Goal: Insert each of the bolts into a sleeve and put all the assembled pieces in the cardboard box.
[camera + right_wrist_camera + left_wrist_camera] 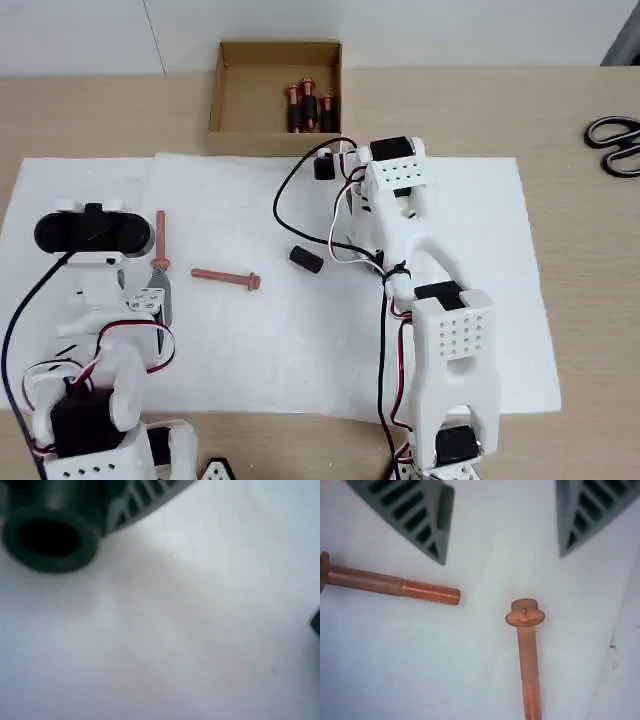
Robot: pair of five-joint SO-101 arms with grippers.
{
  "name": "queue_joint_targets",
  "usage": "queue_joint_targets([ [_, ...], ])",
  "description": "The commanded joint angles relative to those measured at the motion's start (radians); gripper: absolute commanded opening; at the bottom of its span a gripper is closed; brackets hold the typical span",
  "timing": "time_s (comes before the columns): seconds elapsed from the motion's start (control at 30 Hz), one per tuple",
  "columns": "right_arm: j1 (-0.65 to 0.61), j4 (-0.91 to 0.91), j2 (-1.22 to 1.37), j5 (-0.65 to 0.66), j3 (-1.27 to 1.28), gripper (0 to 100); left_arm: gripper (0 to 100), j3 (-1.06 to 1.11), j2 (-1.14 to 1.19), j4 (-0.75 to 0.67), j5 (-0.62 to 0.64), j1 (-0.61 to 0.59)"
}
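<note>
Two copper bolts lie on the white sheet (440, 200): one (160, 240) points away from the arms, the other (226, 278) lies crosswise. My left gripper (502, 555) hovers open just above them, its grey fingers (420, 520) wide apart, with one bolt (390, 585) to the side and the other bolt (526, 655) ahead. My right gripper (338, 166) is shut on a black sleeve (324, 165), whose open bore faces the camera (49, 537). A second black sleeve (307, 260) lies loose mid-sheet. The cardboard box (232, 95) at the back holds several assembled pieces (310, 107).
Scissors (615, 146) lie on the bare wood at the far right. Black cables (290, 195) loop from the right arm over the sheet near the loose sleeve. The left arm's gripper hangs beside the bolts.
</note>
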Motion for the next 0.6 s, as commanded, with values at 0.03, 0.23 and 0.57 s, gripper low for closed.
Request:
queue_joint_targets([
  [0.03, -0.008, -0.002, -0.005, 0.018, -0.032, 0.3, 14, -0.008, 0.0, -0.009, -0.008, -0.002],
  [0.23, 0.01, 0.031, -0.021, 0.017, -0.11, 0.3, 14, -0.07, 0.006, 0.049, -0.005, -0.002],
  [0.57, 0.015, 0.035, -0.266, 0.014, -0.023, 0.3, 14, -0.242, 0.308, 0.147, -0.009, 0.003],
])
